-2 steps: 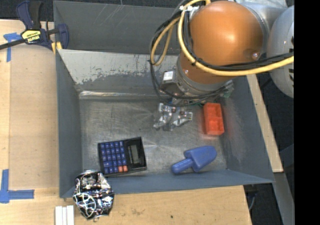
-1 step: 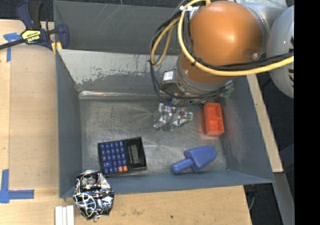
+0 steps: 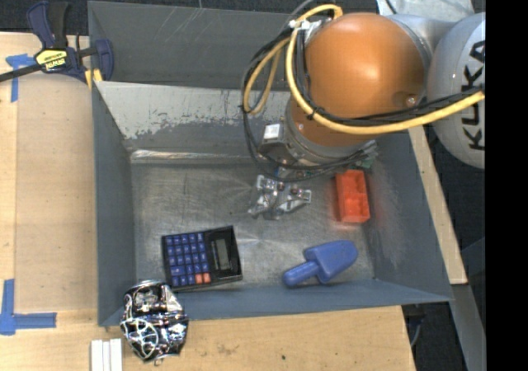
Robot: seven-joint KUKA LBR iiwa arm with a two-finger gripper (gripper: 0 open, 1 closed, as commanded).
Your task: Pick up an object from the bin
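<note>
My gripper [image 3: 279, 196] hangs below the orange wrist cover, low over the bin floor near the middle of the bin. A crumpled silvery packet shows beneath it on the floor. An orange-red toy block [image 3: 351, 196] lies just to its right, close to the right wall. A blue plastic piece with a rounded head and a short stem [image 3: 322, 263] lies in front of the gripper, towards the front right corner. A dark blue calculator with a grey display [image 3: 202, 256] lies flat at the front left, apart from the gripper.
The arm with its orange cover and yellow and black cables reaches in from the right over the back right of the bin. A crumpled black-and-white thing sits at the bin's front left corner, on the rim.
</note>
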